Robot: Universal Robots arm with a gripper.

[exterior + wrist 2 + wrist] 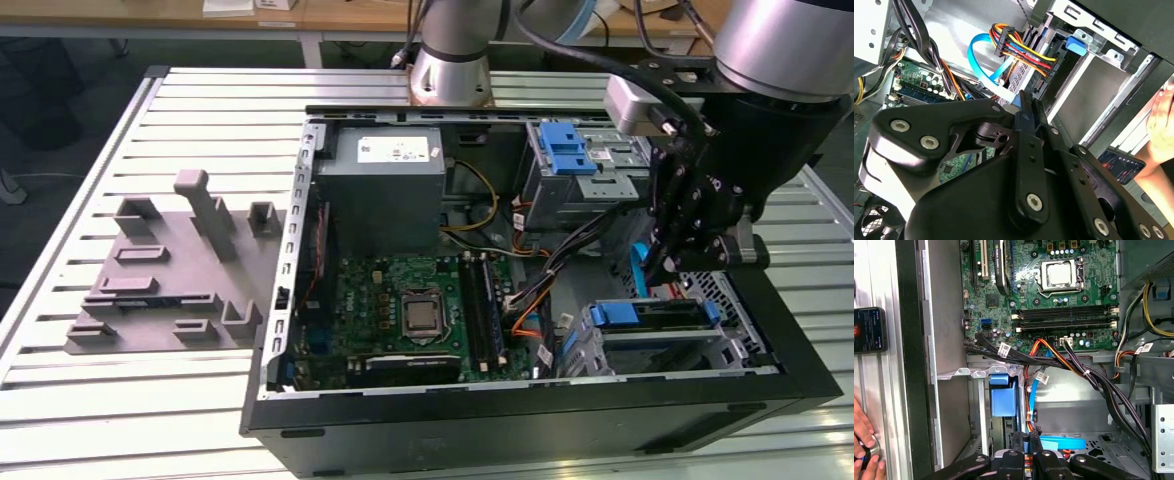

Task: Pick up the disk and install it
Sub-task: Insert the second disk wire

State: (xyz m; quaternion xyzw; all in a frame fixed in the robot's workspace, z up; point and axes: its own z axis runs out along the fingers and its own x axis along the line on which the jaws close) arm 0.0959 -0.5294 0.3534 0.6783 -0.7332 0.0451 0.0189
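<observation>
The open computer case (534, 405) lies on the slatted table. A flat silver drive with a blue frame end, which I take for the disk (657, 318), sits in the drive bay near the case's front corner, on the exterior view's right. Its blue end (1004, 396) also shows in the first wrist view. My gripper (687, 265) hangs inside the case just beyond that bay, close above the cables. A light blue strip (1064, 444) lies right beside the gripper (1030, 456); whether the gripper touches it is hidden. The gripper's black linkage (1026, 102) points at the wire bundle.
Motherboard (414, 315) and grey power-supply box (387, 190) take up the case's middle and back. An upper drive cage with a blue ribbed latch (567, 150) stands behind the gripper. Cable bundles (1064, 360) cross beside it. A grey fixture (174, 270) holding a thin dark module sits on the exterior view's left. A hand (864, 440) rests outside the case.
</observation>
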